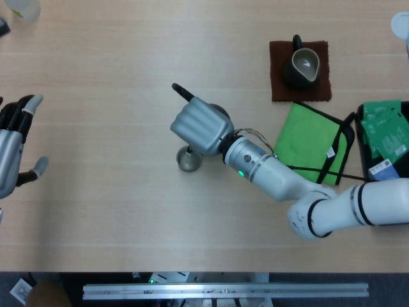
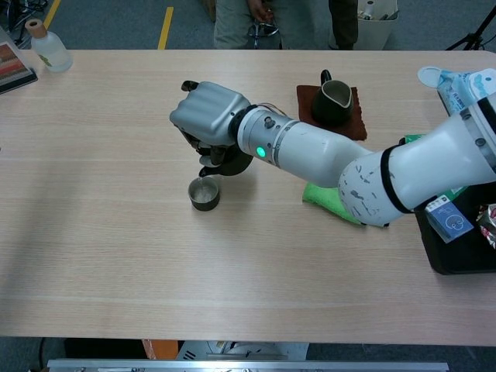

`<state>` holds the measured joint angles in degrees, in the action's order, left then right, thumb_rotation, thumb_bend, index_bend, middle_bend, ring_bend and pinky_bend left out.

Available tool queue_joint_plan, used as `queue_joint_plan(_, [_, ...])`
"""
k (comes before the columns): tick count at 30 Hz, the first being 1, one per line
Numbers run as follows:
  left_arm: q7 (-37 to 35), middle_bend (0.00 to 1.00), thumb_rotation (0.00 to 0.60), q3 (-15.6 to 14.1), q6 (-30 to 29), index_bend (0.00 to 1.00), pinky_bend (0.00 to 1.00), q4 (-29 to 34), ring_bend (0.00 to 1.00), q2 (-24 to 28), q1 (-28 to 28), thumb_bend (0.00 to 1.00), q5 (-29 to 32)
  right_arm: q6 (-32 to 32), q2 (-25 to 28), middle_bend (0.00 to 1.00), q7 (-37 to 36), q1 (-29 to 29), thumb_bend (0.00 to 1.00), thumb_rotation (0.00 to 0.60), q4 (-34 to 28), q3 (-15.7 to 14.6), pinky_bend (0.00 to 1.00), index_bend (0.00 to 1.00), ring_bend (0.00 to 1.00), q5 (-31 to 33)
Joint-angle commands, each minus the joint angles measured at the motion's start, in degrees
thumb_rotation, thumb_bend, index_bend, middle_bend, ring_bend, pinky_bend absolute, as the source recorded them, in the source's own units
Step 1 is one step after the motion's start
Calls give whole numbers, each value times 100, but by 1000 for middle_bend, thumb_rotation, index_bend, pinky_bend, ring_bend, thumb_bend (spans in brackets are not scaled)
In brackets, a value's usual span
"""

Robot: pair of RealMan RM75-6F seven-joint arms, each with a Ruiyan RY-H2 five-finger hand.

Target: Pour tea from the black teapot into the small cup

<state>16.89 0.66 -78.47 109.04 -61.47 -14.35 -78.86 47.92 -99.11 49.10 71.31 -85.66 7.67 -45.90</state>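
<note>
My right hand (image 1: 199, 126) (image 2: 209, 116) grips the black teapot (image 2: 230, 160), which shows only as a dark shape under the fingers. The pot is tipped towards the small cup (image 1: 189, 160) (image 2: 204, 194), which stands on the table just below and in front of the hand. In the chest view a thin stream seems to run from the pot into the cup. My left hand (image 1: 16, 144) hovers at the far left edge of the head view with its fingers spread and nothing in it.
A dark pitcher (image 1: 300, 67) (image 2: 332, 101) sits on a brown mat behind the right arm. A green cloth (image 1: 313, 141) lies beside a black tray (image 1: 361, 150) with packets at the right. A bottle (image 2: 46, 46) stands at the far left corner.
</note>
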Motion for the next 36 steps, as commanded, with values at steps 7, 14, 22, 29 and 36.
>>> queue_joint_plan(7, [1, 107, 600, 31, 18, 18, 76, 1, 142, -13, 27, 253, -24, 55, 29, 911, 124, 109, 282, 563, -11, -43, 7, 1000, 869, 84])
queue_joint_plan(14, [8, 107, 600, 59, 36, 18, 76, 7, 142, -10, 41, 254, -35, 101, 63, 911, 209, 172, 282, 564, -42, -86, 8, 1000, 869, 136])
queue_joint_plan(22, [17, 107, 600, 85, 54, 19, 76, 14, 142, -3, 57, 254, -42, 156, 79, 911, 281, 223, 282, 565, -70, -131, 7, 1000, 869, 199])
queue_joint_plan(29, [19, 106, 600, 107, 77, 18, 76, 17, 142, -1, 60, 254, -44, 196, 73, 911, 318, 246, 282, 565, -57, -177, 8, 1000, 869, 204])
queue_joint_plan(36, [18, 106, 600, 120, 95, 18, 76, 3, 142, -3, 68, 254, -41, 219, 60, 911, 385, 274, 281, 567, -58, -223, 7, 1000, 869, 235])
